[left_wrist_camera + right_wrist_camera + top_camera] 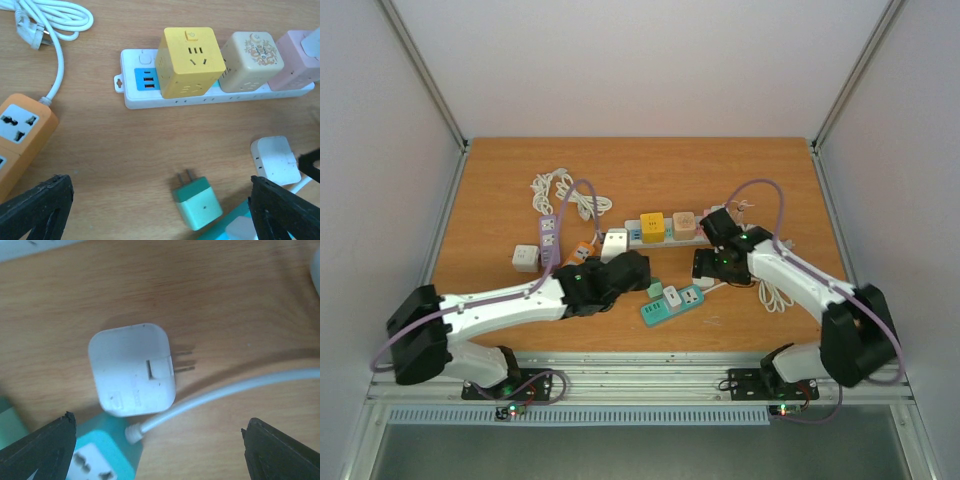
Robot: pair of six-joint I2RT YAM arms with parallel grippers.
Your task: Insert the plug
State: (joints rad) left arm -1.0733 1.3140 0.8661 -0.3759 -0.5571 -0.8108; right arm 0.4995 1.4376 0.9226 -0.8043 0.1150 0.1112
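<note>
Centring the empty, wide-open right pincer (160, 445) on the white adapter (131, 371), off its prongs (184, 360), matters; left pincer (160, 205) likewise open, empty.

Bare surface (125, 145) lies open between the left fingers (35, 207), apart from a teal plug (197, 202) nearer the right-hand one. Ahead, a white power strip (135, 97) carrying cube adapters (190, 60) bars the way; an orange strip (20, 135) crowds their left. Between the right fingers (280, 452) lie a white adapter (132, 370) and a white cable (225, 395).
</note>
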